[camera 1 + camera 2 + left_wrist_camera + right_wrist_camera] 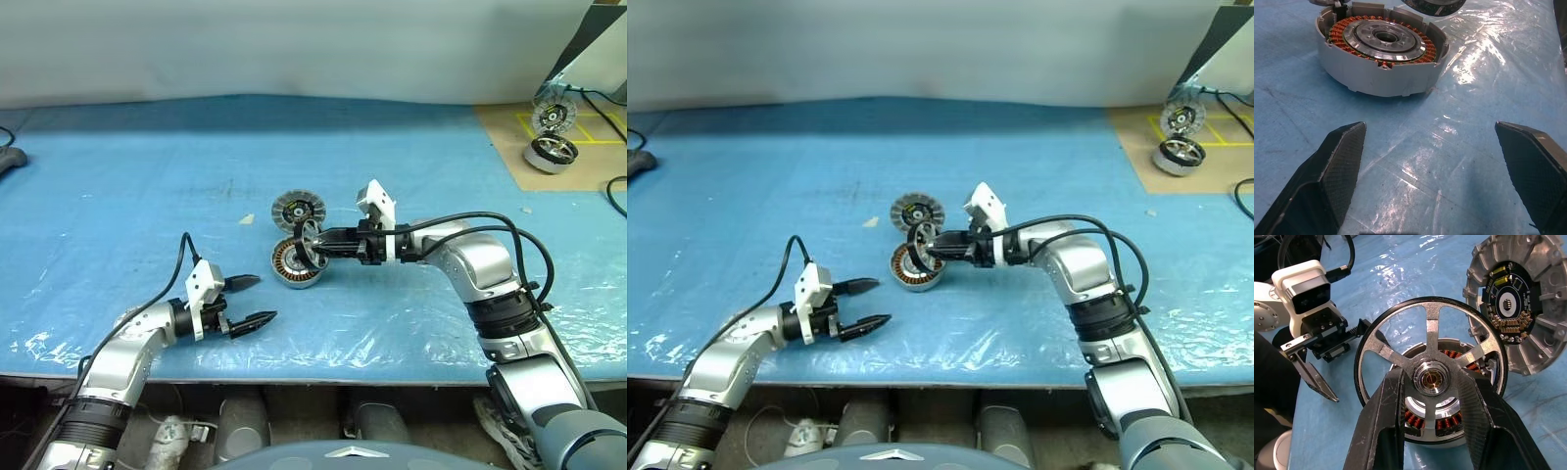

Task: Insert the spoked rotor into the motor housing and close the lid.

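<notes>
Surface [147, 176]: covered by a blue sheet under clear, crinkled plastic film that shines near the front edge.
Motor housing [296, 264]: lies flat on the film, near the middle, copper windings up.
Lid [297, 210]: lies on the film just behind the housing.
Tan board [509, 147]: far right corner, yellow markings, carrying two more round motor parts [551, 152].

Left hand [251, 302] rests low with fingers spread; right hand [315, 245] reaches leftward, fingers pinched together.

Silver arms [470, 259], black cables (perhaps ribbed), white wrist cameras [204, 284].
</notes>
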